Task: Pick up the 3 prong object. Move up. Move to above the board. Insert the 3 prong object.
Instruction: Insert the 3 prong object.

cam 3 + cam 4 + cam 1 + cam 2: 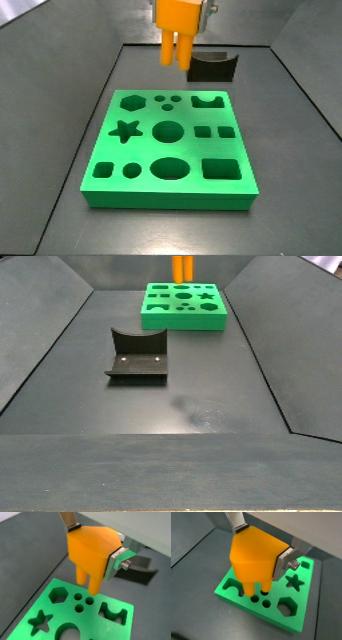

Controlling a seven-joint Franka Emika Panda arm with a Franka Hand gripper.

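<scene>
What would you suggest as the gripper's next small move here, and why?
Probably a slow, straight descent. The gripper is shut on the 3 prong object, held above the board. In both wrist views its legs hang close over the three small round holes, not yet inside; correct any slight offset first.

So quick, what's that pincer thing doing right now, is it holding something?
Pincer: shut on the small orange-yellow plastic three-legged block, hanging above the bright green slab with shaped holes, legs not yet in.
</scene>
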